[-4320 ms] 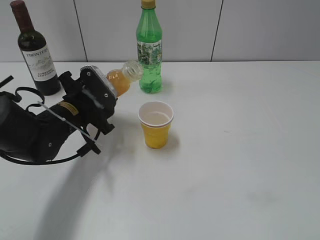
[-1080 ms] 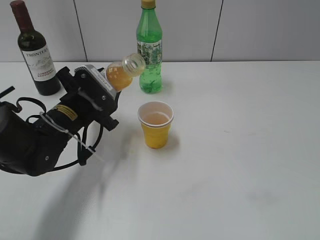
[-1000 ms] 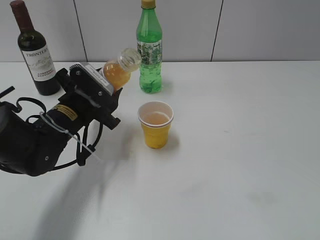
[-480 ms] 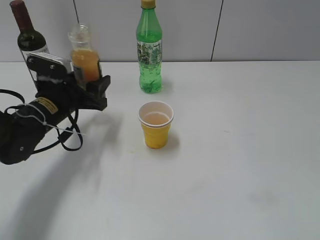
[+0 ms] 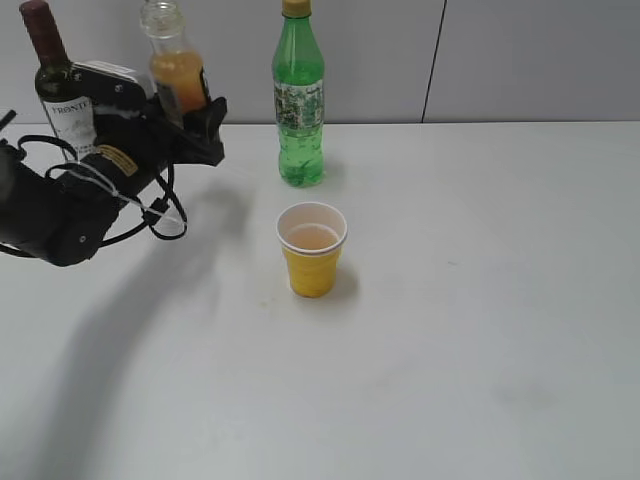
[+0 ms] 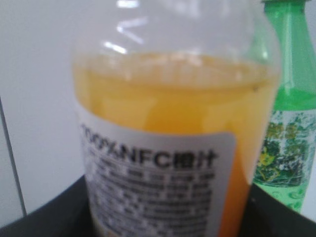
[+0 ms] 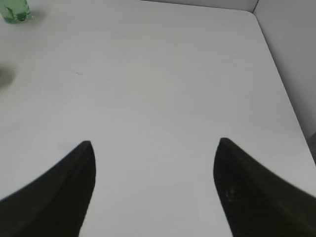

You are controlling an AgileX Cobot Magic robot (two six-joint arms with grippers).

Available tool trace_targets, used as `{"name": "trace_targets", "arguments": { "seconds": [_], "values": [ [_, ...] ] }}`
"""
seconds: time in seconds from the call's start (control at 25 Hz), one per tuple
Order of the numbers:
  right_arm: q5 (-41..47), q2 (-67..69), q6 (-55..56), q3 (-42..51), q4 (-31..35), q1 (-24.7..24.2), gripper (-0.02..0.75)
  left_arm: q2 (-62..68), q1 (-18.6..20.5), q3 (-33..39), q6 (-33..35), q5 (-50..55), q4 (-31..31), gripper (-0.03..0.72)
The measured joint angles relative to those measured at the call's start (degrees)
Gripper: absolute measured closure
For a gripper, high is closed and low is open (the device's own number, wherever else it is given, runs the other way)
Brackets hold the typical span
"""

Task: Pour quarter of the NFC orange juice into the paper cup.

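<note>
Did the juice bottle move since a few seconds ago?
Yes. The juice bottle went from tipped near the cup to upright, up and left toward the wine bottle, held in the left tool.

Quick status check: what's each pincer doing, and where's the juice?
Left pincer shut on NFC orange juice, held upright. Right pincer open, empty. Paper cup holds juice. Nothing in the way.

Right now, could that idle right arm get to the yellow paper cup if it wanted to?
Probably yes. The right gripper is open with nothing in it, and only bare table lies to the right of the yellow paper cup. The left gripper holds the NFC orange juice well away.
</note>
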Motion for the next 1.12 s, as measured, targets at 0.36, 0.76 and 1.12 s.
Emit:
{"name": "trace_targets", "arguments": {
  "seconds": [0.36,0.76,1.12],
  "values": [
    [0.00,0.00,0.00,0.00,0.00,0.00,0.146,7.74,0.47,-3.02,0.00,0.15,-2.23,0.243],
    [0.00,0.00,0.00,0.00,0.00,0.00,0.146,10.45,0.59,-4.24,0.00,0.32,-2.97,0.243],
    [0.00,0.00,0.00,0.00,0.00,0.00,0.146,9.40,0.59,-3.43,0.00,-1.92,-1.39,0.039]
  ]
}}
